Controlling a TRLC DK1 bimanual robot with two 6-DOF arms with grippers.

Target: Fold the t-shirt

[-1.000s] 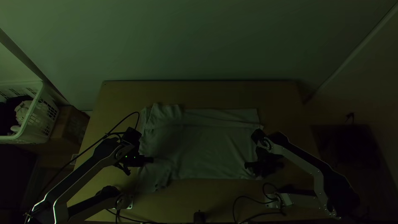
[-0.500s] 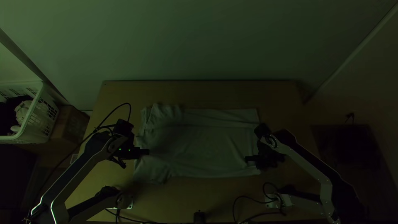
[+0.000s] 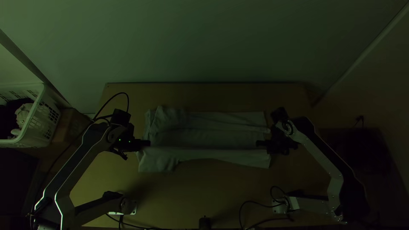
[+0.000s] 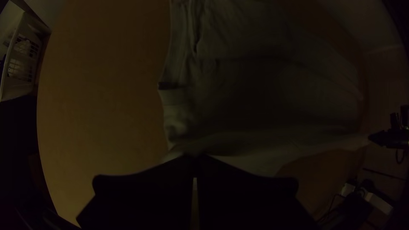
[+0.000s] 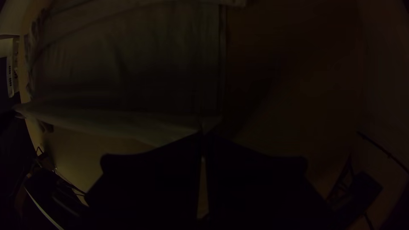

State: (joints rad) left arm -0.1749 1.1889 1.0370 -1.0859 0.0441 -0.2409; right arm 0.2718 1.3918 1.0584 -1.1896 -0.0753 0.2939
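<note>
Both left gripper (image 4: 194, 157) and right gripper (image 5: 205, 136) have fingers clamped on the shirt (image 3: 200, 138), its near side lifted mid-fold, we judge; next we lay it over and let go.

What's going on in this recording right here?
Two robot arms are working together on folding a t-shirt. The left claw is shut on the cloth at one end of the shirt's near side, and the right claw is shut on it at the other end. Between them that near side is lifted in a band across the shirt, over the wooden table. The fold isn't finished.
</note>
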